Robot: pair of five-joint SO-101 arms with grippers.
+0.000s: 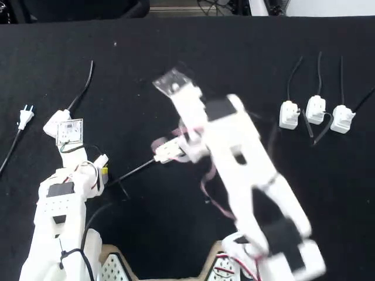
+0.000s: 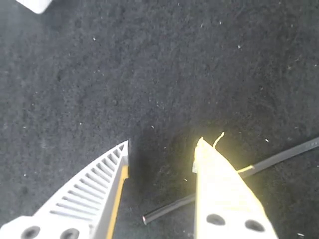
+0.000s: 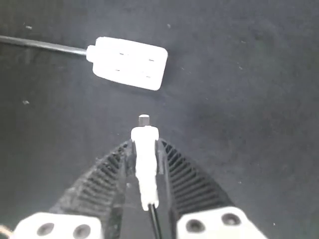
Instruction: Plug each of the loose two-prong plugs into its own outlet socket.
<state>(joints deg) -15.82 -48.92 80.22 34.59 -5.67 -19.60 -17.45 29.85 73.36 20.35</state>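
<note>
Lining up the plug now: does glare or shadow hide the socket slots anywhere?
Right wrist view: the white rectangular outlet block is evenly lit, slots readable, and the white two-prong plug in the right gripper is unshadowed. High view: three small white corded blocks glare against the black cloth. Left wrist view: a shadow lies beside the ribbed finger of the left gripper.

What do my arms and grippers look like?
Both arms are white plastic with black motor blocks. The left arm carries red wires and a black cable; the right arm a pink cable. The left gripper has pale fingers, one ribbed with a yellow strip. The right gripper has black ribbed fingers.
</note>
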